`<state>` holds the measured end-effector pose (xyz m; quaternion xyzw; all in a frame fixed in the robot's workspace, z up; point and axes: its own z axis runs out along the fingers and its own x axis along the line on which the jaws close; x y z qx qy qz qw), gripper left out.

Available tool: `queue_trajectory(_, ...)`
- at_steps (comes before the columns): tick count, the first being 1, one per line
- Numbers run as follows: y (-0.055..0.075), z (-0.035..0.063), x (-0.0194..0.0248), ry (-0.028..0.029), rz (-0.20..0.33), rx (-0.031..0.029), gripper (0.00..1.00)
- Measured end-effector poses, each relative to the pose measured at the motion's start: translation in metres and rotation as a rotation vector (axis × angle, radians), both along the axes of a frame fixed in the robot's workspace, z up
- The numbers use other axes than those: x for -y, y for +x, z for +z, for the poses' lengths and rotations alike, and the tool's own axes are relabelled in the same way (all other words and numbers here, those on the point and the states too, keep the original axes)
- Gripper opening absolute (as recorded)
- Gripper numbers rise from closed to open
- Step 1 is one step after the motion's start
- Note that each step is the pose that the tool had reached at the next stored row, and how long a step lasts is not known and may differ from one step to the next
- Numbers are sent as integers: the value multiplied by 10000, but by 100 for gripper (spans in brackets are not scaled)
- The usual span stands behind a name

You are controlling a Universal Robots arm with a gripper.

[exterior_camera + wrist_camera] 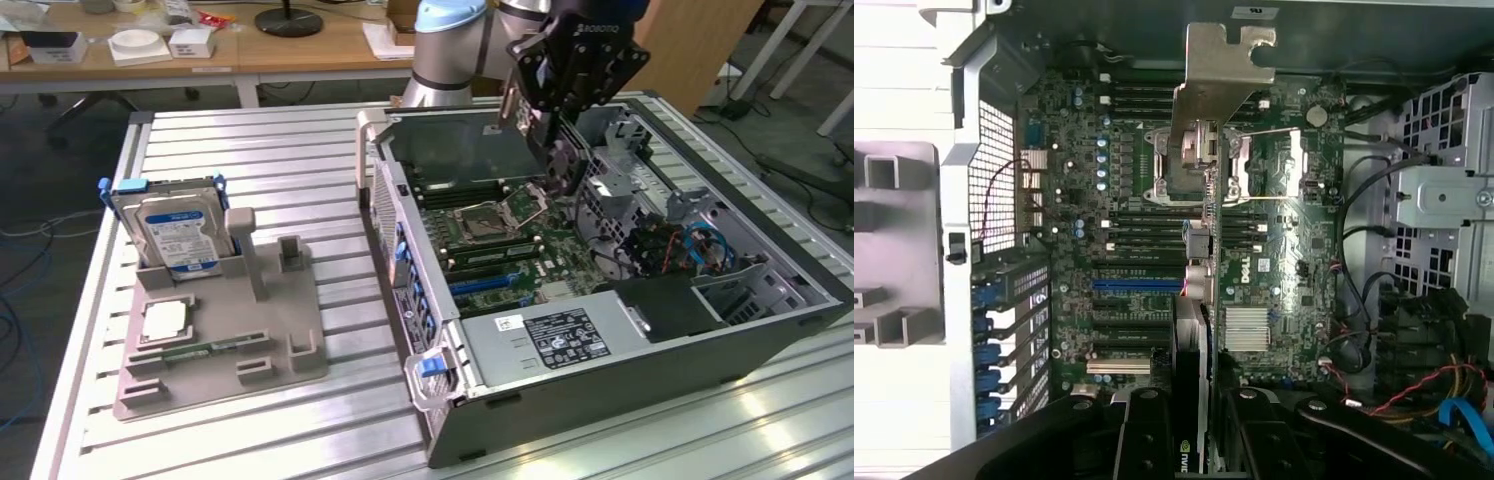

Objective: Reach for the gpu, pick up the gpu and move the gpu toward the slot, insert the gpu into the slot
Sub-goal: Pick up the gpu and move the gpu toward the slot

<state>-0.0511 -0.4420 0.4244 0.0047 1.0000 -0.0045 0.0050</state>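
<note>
Here the gripper [558, 135] hangs over the open grey metal computer case [601, 400], its black fingers [1149, 440] clamped against both faces of the gpu [1192, 350]. The card is held on edge, thin and flat, reaching out from between the fingers above the green motherboard [1294, 260]. Its bent, shiny silver bracket [1224, 60] forms the far end, and a dark cooler face with a green logo sits by the fingers. The slot [1139, 285], a long narrow blue plastic strip, lies on the board just beside the card's edge.
</note>
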Motion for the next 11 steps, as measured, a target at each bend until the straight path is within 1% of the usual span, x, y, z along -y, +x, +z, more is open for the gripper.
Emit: queue_trajectory(11,86,0,0,-1,-46,0,26)
